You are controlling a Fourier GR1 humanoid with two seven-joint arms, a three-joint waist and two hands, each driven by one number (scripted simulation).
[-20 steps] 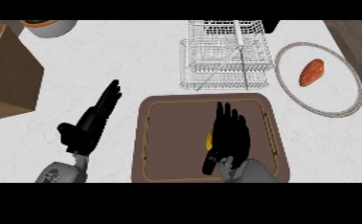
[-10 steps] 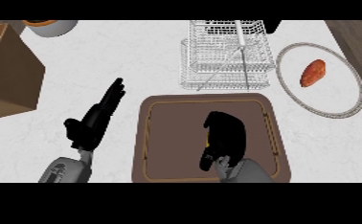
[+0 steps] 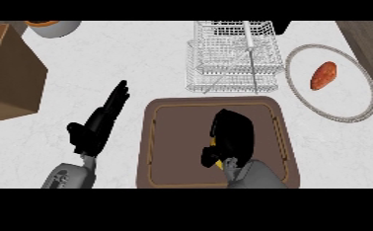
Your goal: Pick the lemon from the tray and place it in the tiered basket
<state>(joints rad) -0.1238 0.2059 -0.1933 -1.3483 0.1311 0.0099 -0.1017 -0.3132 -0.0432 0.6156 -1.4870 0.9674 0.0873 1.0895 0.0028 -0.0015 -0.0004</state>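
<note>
So the brown tray (image 3: 218, 148) is sat at the near middle of the white counter (image 3: 138, 57), and the right hand (image 3: 232, 138) is curled down over its middle. The lemon (image 3: 212, 141) is mostly hidden under that hand, only small yellow slivers are seen at the hand's left edge and near the wrist, so it's on the tray with the fingers wrapped round it. Whether it's lifted off the tray surface can't be told from this view. The left hand (image 3: 98, 121) is held over bare counter just left of the tray, fingers straight and pointing far-right, nothing in it. The white wire tiered basket (image 3: 235, 57) is found just beyond the tray's far edge, a bit to the right. A round plate (image 3: 299, 84) with an orange-red item (image 3: 323, 75) on it is seen at the far right, beside the basket. A brown box (image 3: 18, 77) is placed at the left edge, and a grey bowl (image 3: 55, 26) at the far left.
</note>
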